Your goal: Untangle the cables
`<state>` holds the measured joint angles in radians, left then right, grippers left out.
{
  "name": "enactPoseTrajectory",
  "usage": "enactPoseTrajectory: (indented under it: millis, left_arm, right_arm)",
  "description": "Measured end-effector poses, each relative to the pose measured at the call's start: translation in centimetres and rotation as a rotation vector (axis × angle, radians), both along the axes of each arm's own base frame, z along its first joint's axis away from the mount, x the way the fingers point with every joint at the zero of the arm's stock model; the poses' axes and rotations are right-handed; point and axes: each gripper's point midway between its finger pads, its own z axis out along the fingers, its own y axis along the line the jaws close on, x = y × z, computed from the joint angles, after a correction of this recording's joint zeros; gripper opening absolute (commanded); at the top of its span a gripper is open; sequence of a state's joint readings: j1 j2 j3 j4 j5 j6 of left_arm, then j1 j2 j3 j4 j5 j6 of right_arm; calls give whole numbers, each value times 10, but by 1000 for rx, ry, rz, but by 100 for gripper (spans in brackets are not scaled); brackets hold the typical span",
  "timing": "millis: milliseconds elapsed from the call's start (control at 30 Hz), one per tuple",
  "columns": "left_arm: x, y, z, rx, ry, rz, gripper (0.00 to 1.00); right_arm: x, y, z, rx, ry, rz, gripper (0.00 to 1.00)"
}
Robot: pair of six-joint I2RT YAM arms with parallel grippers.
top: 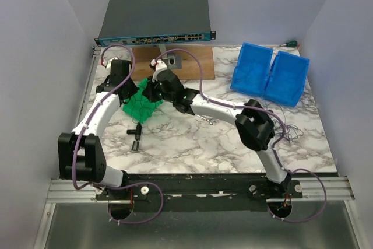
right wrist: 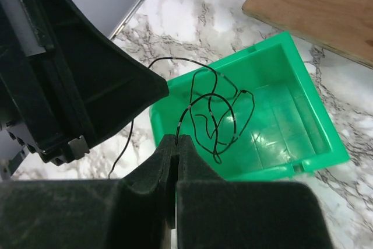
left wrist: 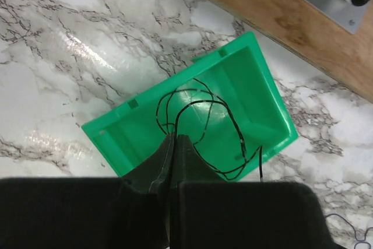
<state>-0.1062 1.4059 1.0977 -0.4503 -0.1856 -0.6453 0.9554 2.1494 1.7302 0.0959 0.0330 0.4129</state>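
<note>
A thin dark cable (left wrist: 204,102) hangs in loose loops over a green bin (left wrist: 135,127). My left gripper (left wrist: 175,137) is shut on one part of it. My right gripper (right wrist: 178,137) is shut on another part of the same cable (right wrist: 190,107), above the same bin (right wrist: 291,115). In the top view both grippers, left (top: 135,93) and right (top: 150,91), meet over the bin (top: 141,108) at the table's back left. A loose end trails over the bin's edge onto the marble. More hair-thin wires (top: 291,127) lie at the table's right.
Two blue bins (top: 271,74) stand at the back right. A wooden board (top: 195,65) carries a grey metal socket (top: 172,60). A dark network switch (top: 154,18) sits behind it. A small black T-shaped part (top: 136,133) lies in front of the green bin.
</note>
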Motion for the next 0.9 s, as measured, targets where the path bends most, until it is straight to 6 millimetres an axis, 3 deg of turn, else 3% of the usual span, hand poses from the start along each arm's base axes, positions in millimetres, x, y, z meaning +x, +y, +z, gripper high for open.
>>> enactPoseTrajectory:
  millis: [167, 367, 500, 667, 900]
  left_arm:
    - [17, 7, -29, -10, 58, 0, 0]
    - [47, 5, -29, -11, 46, -16, 0]
    - [58, 3, -27, -18, 23, -24, 0]
    - [63, 2, -40, -18, 36, -29, 0]
    - [64, 4, -50, 0, 57, -37, 0]
  right_arm:
    - [13, 18, -28, -5, 13, -9, 1]
    - [33, 32, -33, 9, -12, -43, 1]
    - [47, 31, -31, 20, -19, -83, 1]
    - [74, 22, -32, 32, 1, -179, 1]
    - [93, 12, -24, 47, -8, -236, 1]
